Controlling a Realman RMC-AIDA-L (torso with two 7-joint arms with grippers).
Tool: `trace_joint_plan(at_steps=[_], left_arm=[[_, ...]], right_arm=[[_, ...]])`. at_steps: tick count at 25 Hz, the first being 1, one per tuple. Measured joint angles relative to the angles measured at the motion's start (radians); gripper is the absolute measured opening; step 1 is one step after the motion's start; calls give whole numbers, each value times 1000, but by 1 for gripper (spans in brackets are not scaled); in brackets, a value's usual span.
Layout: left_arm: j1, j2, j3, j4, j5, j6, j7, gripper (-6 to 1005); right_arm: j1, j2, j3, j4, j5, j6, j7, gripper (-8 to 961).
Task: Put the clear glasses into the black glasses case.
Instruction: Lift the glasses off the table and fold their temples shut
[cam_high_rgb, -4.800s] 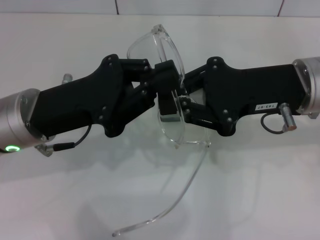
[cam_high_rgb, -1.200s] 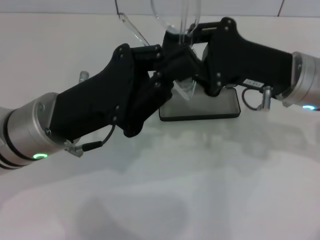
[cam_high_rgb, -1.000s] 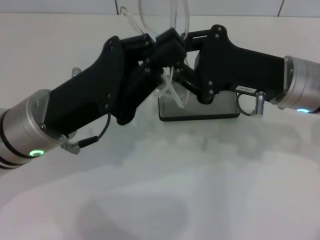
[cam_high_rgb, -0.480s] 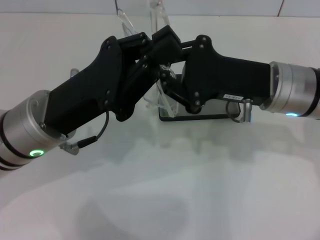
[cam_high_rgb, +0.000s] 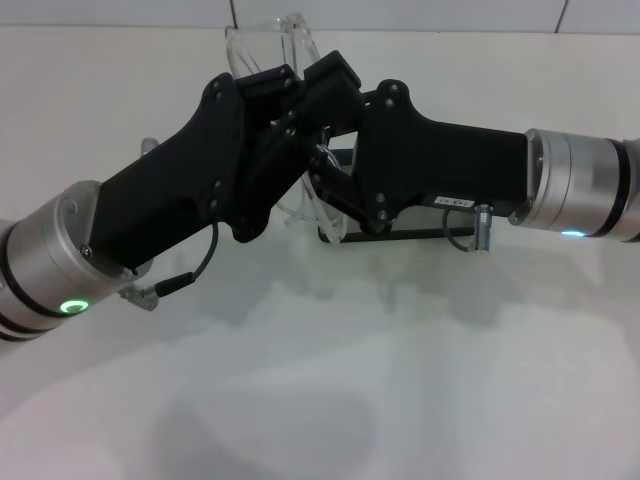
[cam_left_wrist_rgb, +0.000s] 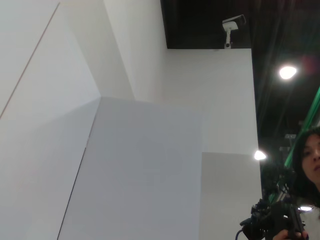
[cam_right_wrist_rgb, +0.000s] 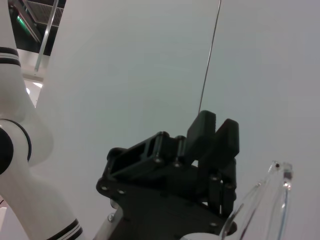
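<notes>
Moved: right gripper (cam_high_rgb: 322, 180) slid further left, covering more of the black glasses case (cam_high_rgb: 400, 236) beneath.
Grip: only it clamps the clear glasses (cam_high_rgb: 300, 40).

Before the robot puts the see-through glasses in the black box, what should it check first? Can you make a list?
1. Left gripper holding the clear glasses: no, they are outside its fingers.
2. Right gripper gripping the glasses: ok, they move with it.
3. Black glasses case under the grippers: ok, an edge shows below the right arm.
4. Case open and ready: cannot tell, the arm covers it.
5. Glasses arms folded to fit: cannot tell.
6. Glasses still above the case, not inside: ok.
</notes>
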Motion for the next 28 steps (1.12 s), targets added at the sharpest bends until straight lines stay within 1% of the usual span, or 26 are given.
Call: trace_joint_plan(at_steps=[13, 22, 25, 28], left_arm=[[-1, 0, 4, -11, 0, 0, 0, 97], [10, 3, 6, -2, 10, 19, -1, 97], [21, 9, 6, 1, 11, 40, -1, 97], [53, 26, 1, 21, 10, 53, -5, 97]], right_arm=[[-4, 0, -14, -20, 0, 0, 0, 116], [-25, -2, -6, -23, 6, 0, 0, 117], [-43, -8, 2, -36, 5, 0, 2, 117], [-74, -20, 32, -84, -25, 4, 33, 117]])
